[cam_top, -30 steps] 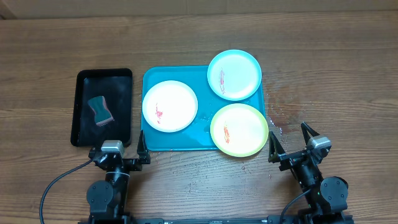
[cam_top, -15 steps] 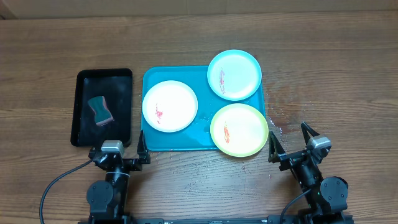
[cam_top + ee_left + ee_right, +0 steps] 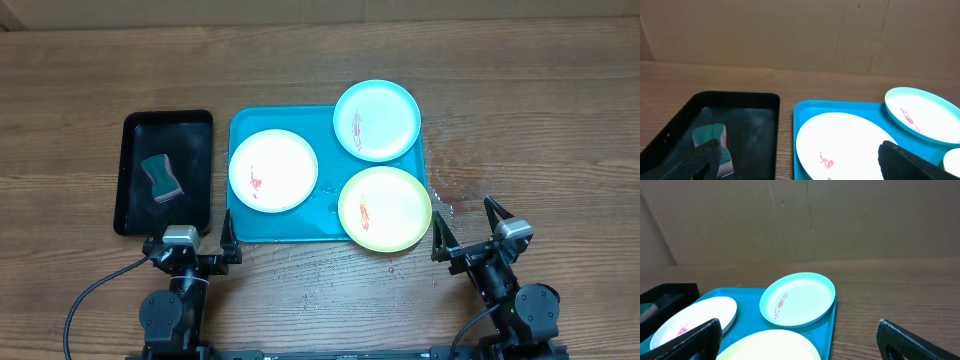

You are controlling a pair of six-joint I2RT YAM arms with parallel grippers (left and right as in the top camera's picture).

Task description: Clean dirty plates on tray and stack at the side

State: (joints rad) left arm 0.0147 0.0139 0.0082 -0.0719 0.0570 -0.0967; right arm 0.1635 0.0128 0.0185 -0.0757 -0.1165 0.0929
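Three smeared plates lie on the turquoise tray (image 3: 245, 222): a white plate (image 3: 273, 170) at its left, a pale blue plate (image 3: 376, 120) at the back right, a yellow-green rimmed plate (image 3: 385, 208) at the front right. My left gripper (image 3: 185, 243) is open and empty just in front of the tray's front left corner. My right gripper (image 3: 467, 230) is open and empty to the right of the yellow-green plate. In the left wrist view the white plate (image 3: 842, 142) and the blue plate (image 3: 927, 114) show. In the right wrist view the blue plate (image 3: 800, 299), white plate (image 3: 695, 320) and yellow-green plate (image 3: 770, 347) show.
A smaller black tray (image 3: 190, 140) stands left of the turquoise tray and holds a green and pink sponge (image 3: 161, 178), which also shows in the left wrist view (image 3: 712, 140). Wet spots (image 3: 450, 185) mark the wooden table right of the tray.
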